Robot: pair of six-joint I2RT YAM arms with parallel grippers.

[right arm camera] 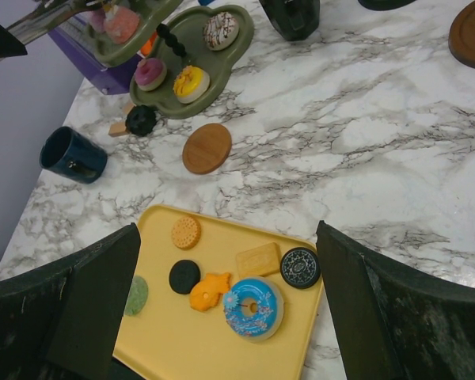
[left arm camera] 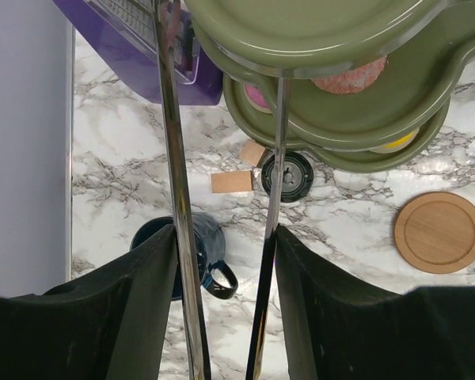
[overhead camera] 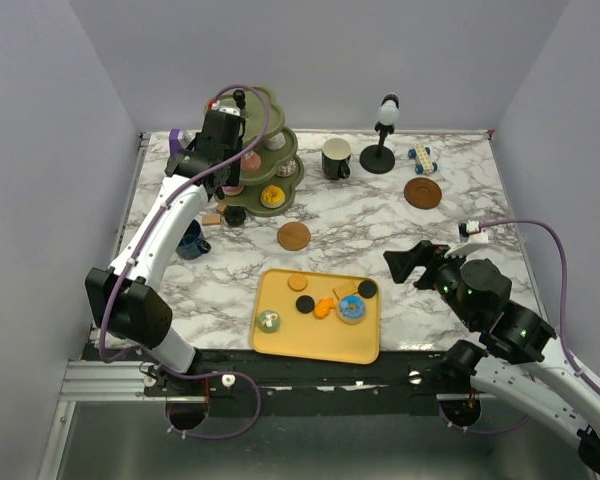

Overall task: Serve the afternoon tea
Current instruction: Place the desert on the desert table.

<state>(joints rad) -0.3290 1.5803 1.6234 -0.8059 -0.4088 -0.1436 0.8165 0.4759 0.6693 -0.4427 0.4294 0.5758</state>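
My left gripper (overhead camera: 220, 140) (left arm camera: 226, 237) is shut on a pair of metal tongs (left arm camera: 178, 158), whose blades stand apart and reach under the tiers of the olive-green stand (overhead camera: 285, 150) (left arm camera: 340, 103) (right arm camera: 198, 51); their tips are hidden. Doughnuts sit on the stand's lower tier (right arm camera: 191, 81), and a pink treat (left arm camera: 352, 79) on the middle one. The dark-blue mug (overhead camera: 192, 240) (left arm camera: 191, 245) (right arm camera: 71, 154) lies left of the stand. My right gripper (overhead camera: 410, 262) (right arm camera: 226, 261) hangs open to the right of a yellow tray (overhead camera: 300, 340) (right arm camera: 190, 348) holding a blue doughnut (right arm camera: 253, 307) and several biscuits.
The black cream-lined mug (overhead camera: 336, 158) stands behind two brown coasters (overhead camera: 294, 236) (overhead camera: 422, 192). A black biscuit (left arm camera: 287, 176) and tan biscuits (left arm camera: 232, 182) lie by the stand's foot. A purple holder (overhead camera: 180, 160) sits far left, a black ball-topped stand (overhead camera: 382, 130) at the back.
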